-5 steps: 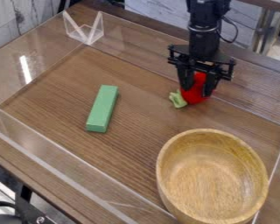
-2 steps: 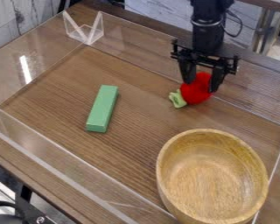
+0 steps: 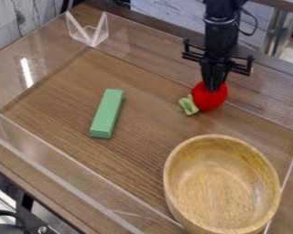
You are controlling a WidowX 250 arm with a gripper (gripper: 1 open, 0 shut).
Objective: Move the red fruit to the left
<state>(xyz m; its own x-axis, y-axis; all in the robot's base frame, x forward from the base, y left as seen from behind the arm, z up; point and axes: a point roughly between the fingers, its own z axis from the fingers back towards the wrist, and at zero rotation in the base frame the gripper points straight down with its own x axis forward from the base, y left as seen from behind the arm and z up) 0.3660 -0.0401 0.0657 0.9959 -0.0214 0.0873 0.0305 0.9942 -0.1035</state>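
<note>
Wood-grain surface (image 3: pixel 136 78), clear walls all round. Red fruit (image 3: pixel 211 97) down at two o'clock. Tool (image 3: pixel 214 85) clenched right on its top; cannot tell whether truly gripped. Looks light, hard, glossy, likely slippery. Best pinched low across the round belly.
</note>
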